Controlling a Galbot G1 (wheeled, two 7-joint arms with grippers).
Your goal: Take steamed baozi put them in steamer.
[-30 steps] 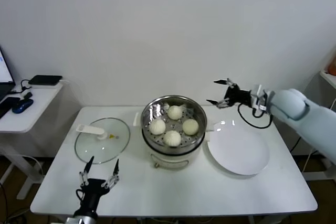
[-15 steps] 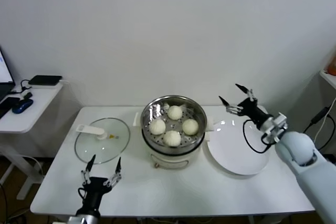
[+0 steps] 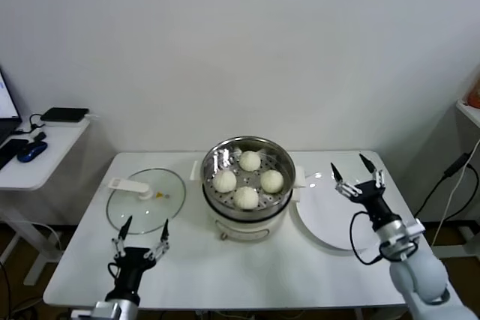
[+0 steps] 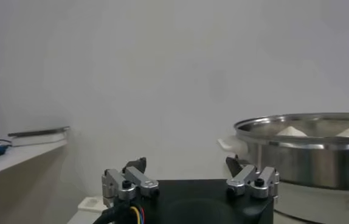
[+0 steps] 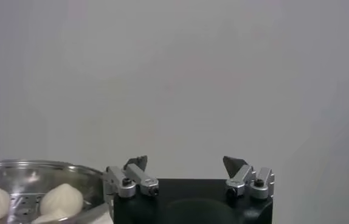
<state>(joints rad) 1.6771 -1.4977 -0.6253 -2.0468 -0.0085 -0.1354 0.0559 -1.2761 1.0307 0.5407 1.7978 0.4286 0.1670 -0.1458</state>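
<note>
Several cream-white baozi [image 3: 248, 178] lie in the shiny steel steamer [image 3: 212, 159] on its cream pot base at the table's middle. Two show over the rim in the left wrist view [image 4: 291, 130] and in the right wrist view [image 5: 62, 197]. My right gripper [image 3: 358, 174] is open and empty, fingers up, over the right side of the white plate [image 3: 328, 219]; it shows open in its own view [image 5: 186, 163]. My left gripper [image 3: 142, 230] is open and empty near the table's front left edge, below the lid; it shows open in its own view [image 4: 186, 163].
A round glass lid with a white handle [image 3: 145, 198] lies left of the steamer. A side table [image 3: 30, 162] with a black box and a blue mouse stands at far left. A cable hangs at the right edge.
My right arm has swung back from beside the steamer, towards me and down, to the plate's right side, its fingers now pointing up. My left gripper has barely moved.
</note>
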